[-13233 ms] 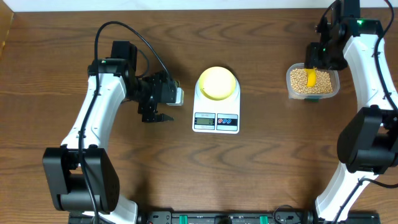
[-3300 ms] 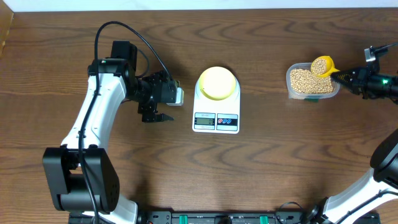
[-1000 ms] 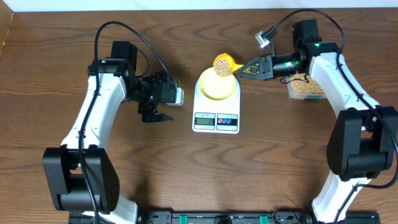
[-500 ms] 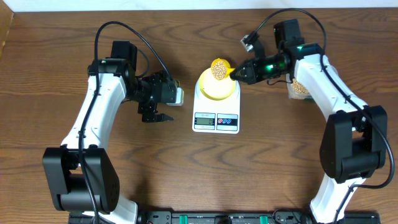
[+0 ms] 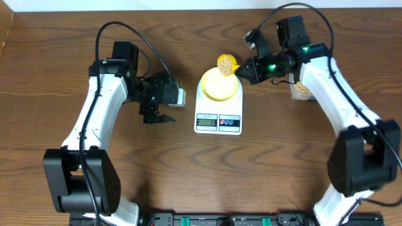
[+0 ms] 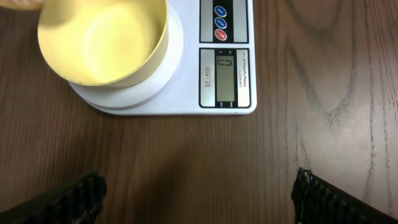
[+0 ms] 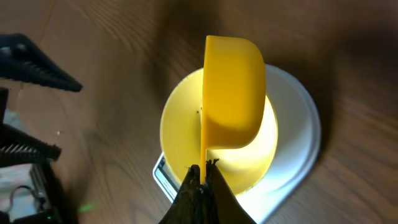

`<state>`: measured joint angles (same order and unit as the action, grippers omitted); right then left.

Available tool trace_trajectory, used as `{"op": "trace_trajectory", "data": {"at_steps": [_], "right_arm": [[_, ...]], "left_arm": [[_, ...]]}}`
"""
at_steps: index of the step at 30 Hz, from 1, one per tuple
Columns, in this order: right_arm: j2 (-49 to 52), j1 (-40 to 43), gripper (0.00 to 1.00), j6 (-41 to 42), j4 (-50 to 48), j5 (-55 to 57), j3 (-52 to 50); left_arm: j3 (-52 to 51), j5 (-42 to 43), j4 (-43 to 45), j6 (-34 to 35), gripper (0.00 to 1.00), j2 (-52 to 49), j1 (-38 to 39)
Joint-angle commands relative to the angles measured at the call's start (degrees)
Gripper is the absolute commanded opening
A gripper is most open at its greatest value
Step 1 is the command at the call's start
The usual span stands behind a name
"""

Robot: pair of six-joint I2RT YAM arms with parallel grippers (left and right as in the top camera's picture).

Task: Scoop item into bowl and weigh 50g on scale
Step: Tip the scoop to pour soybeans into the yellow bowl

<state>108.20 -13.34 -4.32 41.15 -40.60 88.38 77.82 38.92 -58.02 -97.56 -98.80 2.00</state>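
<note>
A pale yellow-green bowl [image 5: 218,86] [image 6: 102,40] [image 7: 186,134] stands on the white scale [image 5: 218,119] [image 6: 186,93] [image 7: 301,134]. Seen from the left wrist, the bowl's inside is bare. My right gripper [image 5: 240,70] [image 7: 202,171] is shut on the thin handle of a yellow scoop [image 5: 226,63] [image 7: 233,93]. The scoop hangs over the bowl's far rim, rolled towards its side, with the item [image 5: 224,62] still showing in it from overhead. My left gripper [image 5: 158,117] [image 6: 199,208] stands open over bare wood, left of the scale and holding nothing.
A clear container of beans [image 5: 304,88] sits right of the scale, partly hidden under my right arm. The scale's display [image 6: 227,78] and buttons [image 6: 221,20] face the table's front edge. Black cables loop above both arms.
The right wrist has rolled, tipping the scoop towards its side above the bowl, and the scoop has edged slightly towards the far rim. The left arm has not moved.
</note>
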Motion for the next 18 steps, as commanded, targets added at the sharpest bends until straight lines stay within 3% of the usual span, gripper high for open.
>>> {"op": "trace_trajectory", "data": {"at_steps": [1,10,18], "right_arm": [[-3.9,-2.2,0.01,-4.6,1.1,3.2,0.0],[-4.3,-7.8,0.01,-7.1,4.3,21.0,0.0],[-4.1,-10.1,0.01,-9.9,4.0,21.5,0.0]], "left_arm": [[0.1,1.1,-0.1,-0.8,0.98,0.0,0.1],[0.0,1.1,-0.1,-0.8,0.98,0.0,0.1],[0.1,1.1,-0.1,-0.8,0.98,0.0,0.1]]}}
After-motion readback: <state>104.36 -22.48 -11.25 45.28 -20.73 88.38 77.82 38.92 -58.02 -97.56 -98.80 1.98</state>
